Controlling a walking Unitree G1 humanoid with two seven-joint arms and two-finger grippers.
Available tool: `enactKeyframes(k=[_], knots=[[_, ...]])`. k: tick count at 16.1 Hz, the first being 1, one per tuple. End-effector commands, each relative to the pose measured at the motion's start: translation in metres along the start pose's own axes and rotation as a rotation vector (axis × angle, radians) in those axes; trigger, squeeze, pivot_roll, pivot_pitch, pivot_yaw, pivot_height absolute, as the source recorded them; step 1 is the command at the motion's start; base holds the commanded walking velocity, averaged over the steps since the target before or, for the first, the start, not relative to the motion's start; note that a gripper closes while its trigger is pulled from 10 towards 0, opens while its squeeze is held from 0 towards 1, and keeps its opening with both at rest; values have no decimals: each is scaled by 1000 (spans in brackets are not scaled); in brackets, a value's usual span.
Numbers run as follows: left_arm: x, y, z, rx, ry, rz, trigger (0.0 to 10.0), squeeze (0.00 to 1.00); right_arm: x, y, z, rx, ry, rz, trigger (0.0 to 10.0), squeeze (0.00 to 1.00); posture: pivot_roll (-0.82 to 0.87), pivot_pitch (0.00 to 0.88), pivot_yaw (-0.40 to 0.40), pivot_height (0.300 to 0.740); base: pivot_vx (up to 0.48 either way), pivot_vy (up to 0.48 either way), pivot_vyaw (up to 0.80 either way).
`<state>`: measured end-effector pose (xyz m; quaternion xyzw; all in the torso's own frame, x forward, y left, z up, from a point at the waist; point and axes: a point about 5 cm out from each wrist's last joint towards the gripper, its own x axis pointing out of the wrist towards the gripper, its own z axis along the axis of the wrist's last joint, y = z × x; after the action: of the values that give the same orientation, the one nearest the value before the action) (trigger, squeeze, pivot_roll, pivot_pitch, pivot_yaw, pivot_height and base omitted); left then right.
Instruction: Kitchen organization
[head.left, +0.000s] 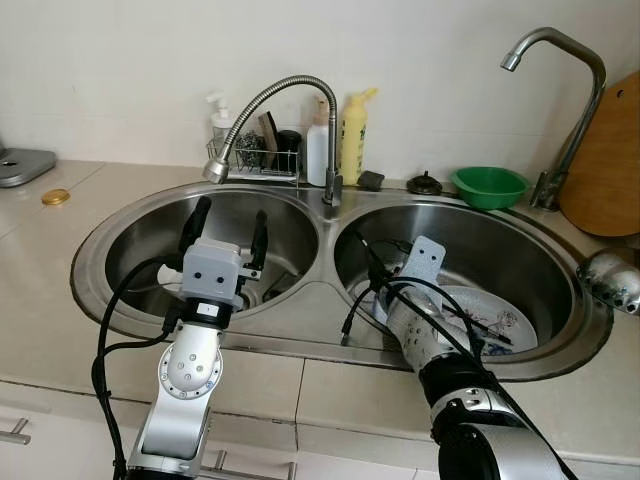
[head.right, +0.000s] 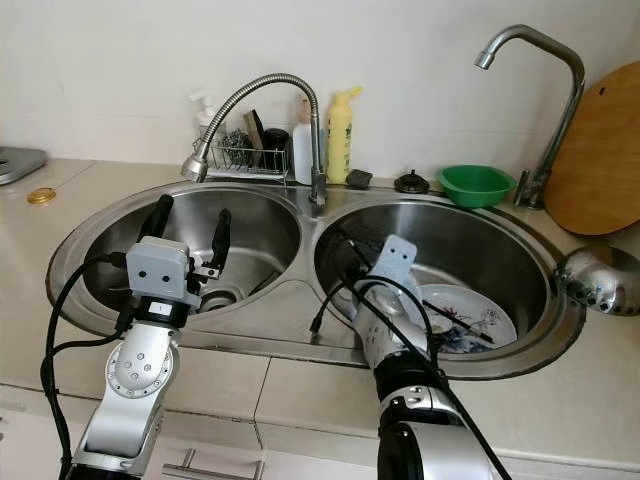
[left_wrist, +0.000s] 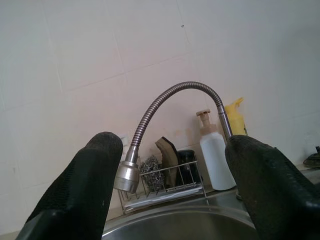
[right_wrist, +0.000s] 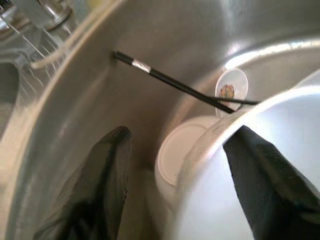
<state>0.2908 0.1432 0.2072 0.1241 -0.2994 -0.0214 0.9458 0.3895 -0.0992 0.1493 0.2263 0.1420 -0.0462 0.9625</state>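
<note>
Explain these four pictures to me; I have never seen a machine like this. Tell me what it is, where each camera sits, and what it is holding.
This is a humanoid robot at a double kitchen sink. The two wide pictures come from cameras in its head, looking down. The other two come from cameras on its wrists, looking along each pincer's black fingers.

The left pincer hangs open over the left basin, holding nothing; its camera faces the bendy faucet and the wire rack with scrubbers.

The right pincer reaches into the right basin, open around the rim of a white bowl, among a patterned plate and black chopsticks. A green bowl sits behind.
</note>
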Motion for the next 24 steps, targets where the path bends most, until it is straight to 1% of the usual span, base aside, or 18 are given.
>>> enactKeyframes(k=[1, 4, 5, 6, 7, 8, 9, 10, 12, 13, 14, 15, 16, 17, 18, 20, 21, 24], knots=[[-1, -2, 1, -12, -10, -9, 10000, 0, -1, 6, 3, -58, -7, 12, 10000, 1000, -1, 0, 7, 740, 0, 0, 0], [-2, -2, 1, -11, -5, -12, 10000, 0, -1, 1, -1, -264, 30, -13, 10000, 1000, -3, 0, 10, 740, 0, 0, 0], [-2, -2, 0, -10, -3, -14, 10000, 0, -1, 0, -3, -308, 44, -14, 10000, 1000, -3, 0, 11, 740, 0, 0, 0], [-2, -2, -1, -9, -1, -19, 10000, 0, -1, -3, -7, -348, 83, -27, 10000, 1000, -3, 0, 13, 740, 0, 0, 0], [-1, -3, 0, -9, -2, -22, 10000, 0, -1, -8, -12, -352, 129, -58, 10000, 1000, 3, 0, 10, 740, 0, 0, 0], [-1, -3, -1, -8, -1, -22, 10000, 0, -2, -11, -13, -350, 149, -76, 10000, 1000, 7, 0, 7, 740, 0, 0, 0], [-2, -2, -1, -5, 1, -21, 10000, 0, -2, -16, -12, -364, 163, -107, 10000, 1000, 11, 0, 5, 740, 0, 0, 0], [-2, -2, -1, -4, 1, -20, 10000, 0, -1, -17, -10, -362, 160, -114, 10000, 1000, 12, 0, 3, 740, 0, 0, 0], [-2, -1, -1, -2, 0, -16, 10000, 0, -2, -14, 10, -301, 58, -112, 10000, 1000, 14, 0, -1, 740, 0, 0, 0], [-2, -1, -1, -3, 0, -13, 10000, 0, -4, -8, 21, -280, 10, -76, 10000, 0, 10, 0, -3, 740, 0, 0, 0], [-2, -1, -1, -3, 0, -13, 10000, 0, -5, -4, 29, -253, -32, -50, 10000, 0, 8, 0, -5, 740, 0, 0, 0], [-2, -2, -1, -6, -1, -13, 10000, 0, -9, 3, 41, -231, -102, -11, 10000, 0, 8, 0, -5, 740, 0, 0, 0], [-2, -2, -1, -7, -1, -14, 10000, 0, -13, 7, 49, -225, -157, 23, 10000, 0, 5, 0, -5, 740, 0, 0, 0], [-2, -3, -1, -9, 1, -14, 10000, 0, -17, 12, 57, -170, -208, 64, 10000, 0, 5, 0, -5, 740, 0, 0, 0], [-1, -3, -1, -11, 0, -14, 10000, 0, -19, 12, 62, -178, -241, 73, 10000, 0, 3, 0, -6, 740, 0, 0, 0], [-2, -4, -1, -17, -1, -14, 10000, 0, -31, 17, 79, -104, -376, 150, 10000, 0, 2, 0, -8, 740, 0, 0, 0], [-2, -4, -1, -20, 0, -15, 10000, 0, -39, 21, 88, -88, -453, 206, 10000, 0, 2, 0, -8, 740, 0, 0, 0], [-1, -4, -1, -27, -2, -15, 10000, 0, -50, 26, 96, -135, -548, 269, 10000, 0, -3, 0, -7, 740, 0, 0, 0]])
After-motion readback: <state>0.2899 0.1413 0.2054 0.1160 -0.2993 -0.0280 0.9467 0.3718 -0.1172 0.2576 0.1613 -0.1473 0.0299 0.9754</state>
